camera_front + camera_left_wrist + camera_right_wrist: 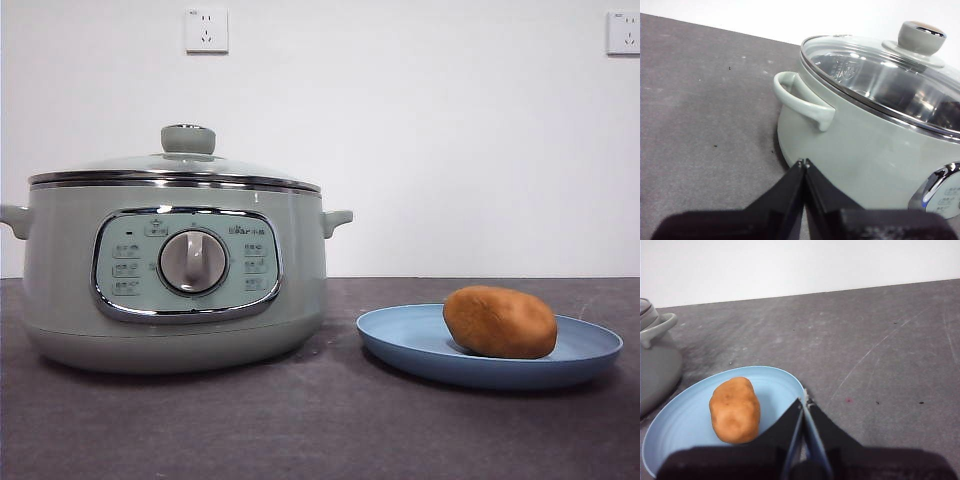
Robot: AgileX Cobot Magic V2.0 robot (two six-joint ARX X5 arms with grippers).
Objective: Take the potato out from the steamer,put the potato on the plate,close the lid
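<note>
Sage-green steamer (175, 285) sits on the dark grey bench (330, 430), glass lid (175, 165) seated flat on its chrome rim, green knob (188, 139) upright on top. Dial (193, 262) centred in the chrome-edged control panel; small handles (337, 219) on both sides.

Left claw (803, 163): jaws pressed together, gripping nothing, tips well short of the steamer, only lining up with its lower wall in the wrist view. Not touching the pot as far as the wrist view shows. Lid and knob lie beyond the claw and higher.

Right claw (805, 402): jaws closed, empty, tips short of the blue plate (685, 420). Potato (735, 410) lies on its side on the plate, some way off from this claw. Steamer edge and one handle are visible past the plate, on the potato's far side from the claw.

Front view: plate (400, 345) stands near the steamer, a gap of bare bench between them; potato (500, 321) rests right of plate centre. Neither arm shows there. Two wall sockets (206, 30) on the white wall behind.
</note>
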